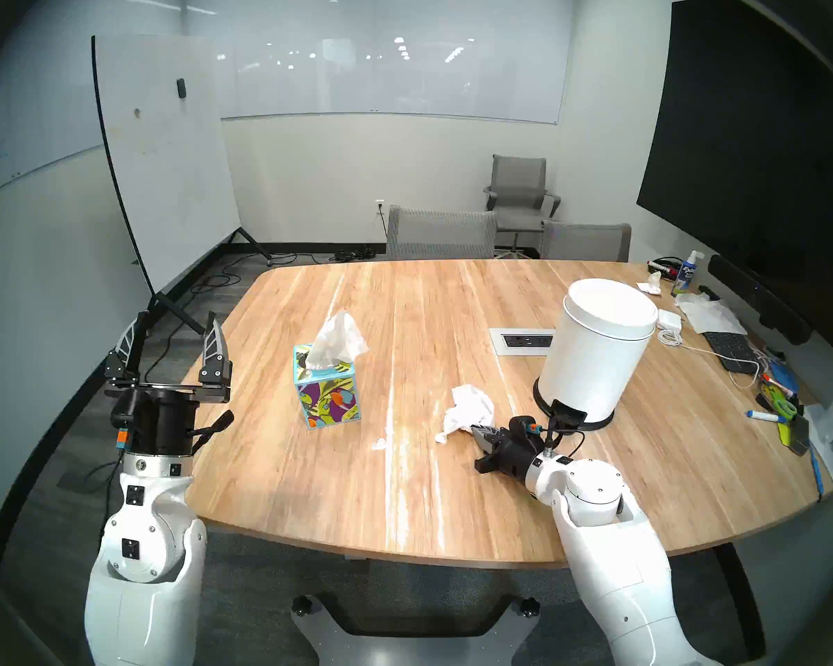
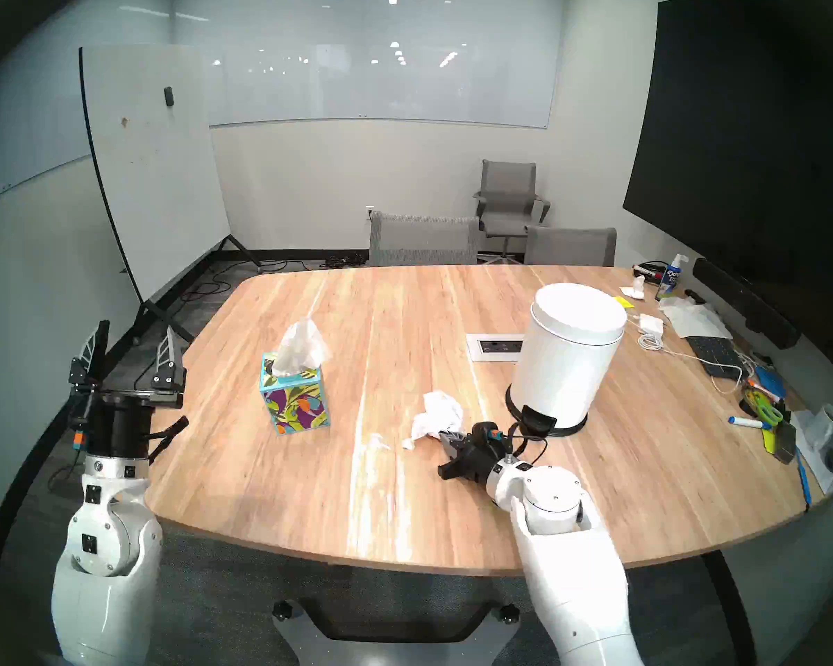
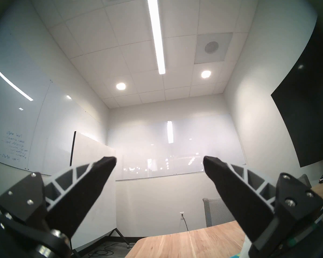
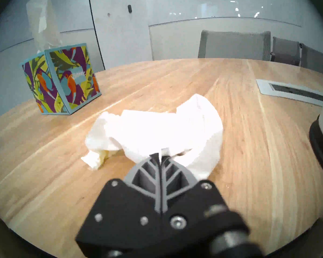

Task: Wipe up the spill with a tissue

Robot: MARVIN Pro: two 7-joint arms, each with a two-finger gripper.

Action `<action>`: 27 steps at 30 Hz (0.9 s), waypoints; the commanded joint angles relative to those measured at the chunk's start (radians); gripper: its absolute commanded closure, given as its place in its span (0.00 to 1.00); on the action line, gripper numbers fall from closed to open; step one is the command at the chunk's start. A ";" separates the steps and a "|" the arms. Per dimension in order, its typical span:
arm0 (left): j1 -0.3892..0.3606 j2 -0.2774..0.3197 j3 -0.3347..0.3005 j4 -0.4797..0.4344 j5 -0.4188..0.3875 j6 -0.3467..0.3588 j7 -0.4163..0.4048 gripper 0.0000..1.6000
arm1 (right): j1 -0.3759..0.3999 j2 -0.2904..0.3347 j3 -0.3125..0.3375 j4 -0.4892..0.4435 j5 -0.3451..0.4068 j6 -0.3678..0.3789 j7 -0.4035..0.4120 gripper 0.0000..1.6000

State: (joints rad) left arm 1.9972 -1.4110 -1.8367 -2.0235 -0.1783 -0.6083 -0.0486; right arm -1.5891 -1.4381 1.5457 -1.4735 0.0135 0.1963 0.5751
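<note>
At far left the left gripper (image 1: 172, 345) points upward beside the table (image 1: 309, 482), fingers spread wide and empty; next comes a bird-patterned tissue box (image 1: 327, 391), its brand too blurred to read. A small pale spill (image 1: 380, 443) lies mid-table, and just right of it the right gripper (image 4: 160, 155) pinches a crumpled white tissue (image 1: 467, 408) lying on the wood. The tissue looks light, soft and tearable, best pinched at a bunched fold; far right, a spray bottle (image 1: 685, 276) reads "Expo".
</note>
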 commanded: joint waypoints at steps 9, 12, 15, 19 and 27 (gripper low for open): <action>0.002 -0.002 -0.002 -0.018 0.001 -0.007 0.001 0.00 | 0.040 0.002 -0.042 -0.026 -0.021 0.003 0.027 1.00; 0.002 -0.002 -0.002 -0.018 0.001 -0.007 0.001 0.00 | 0.024 0.001 -0.049 -0.044 -0.026 0.011 0.028 1.00; 0.002 -0.002 -0.002 -0.018 0.001 -0.007 0.001 0.00 | -0.008 0.004 -0.052 -0.070 -0.031 0.021 0.031 1.00; 0.002 -0.002 -0.002 -0.018 0.001 -0.007 0.001 0.00 | -0.048 0.013 -0.046 -0.102 -0.033 0.040 0.033 1.00; 0.002 -0.002 -0.002 -0.018 0.001 -0.007 0.001 0.00 | -0.123 0.048 -0.008 -0.164 -0.028 0.061 0.056 1.00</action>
State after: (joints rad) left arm 1.9972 -1.4110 -1.8367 -2.0235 -0.1783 -0.6083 -0.0486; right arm -1.6512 -1.4191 1.5113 -1.5623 -0.0223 0.2520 0.6208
